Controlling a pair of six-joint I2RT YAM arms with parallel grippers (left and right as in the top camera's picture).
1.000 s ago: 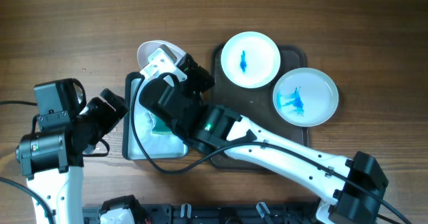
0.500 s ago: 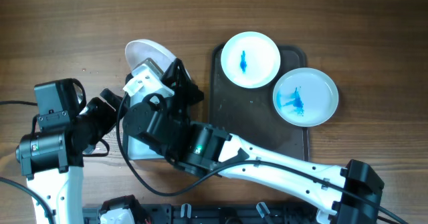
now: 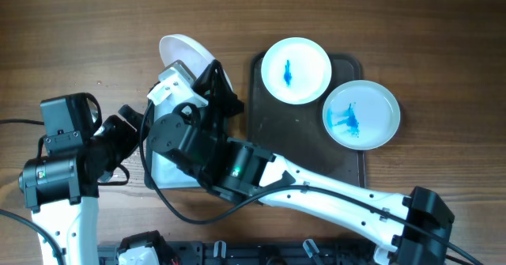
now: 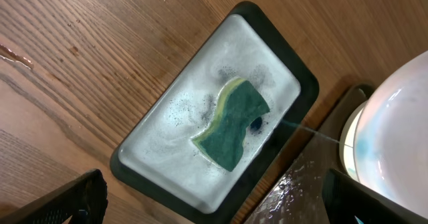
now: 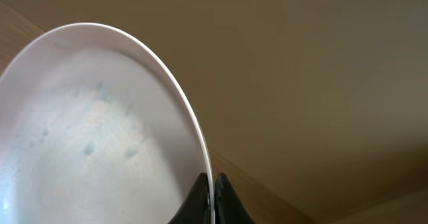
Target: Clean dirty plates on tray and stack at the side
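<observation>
on the tabletop, the dark tray lies to the right of the right pincer and carries two blue-smeared plates, both unwashed. the soapy basin sits below the left pincer, whose jaws stand apart and empty. the right pincer is clamped on the rim of a white plate, which looks mostly clean, perhaps faintly flecked. no stack shows yet. the sponge lies in the basin.
</observation>
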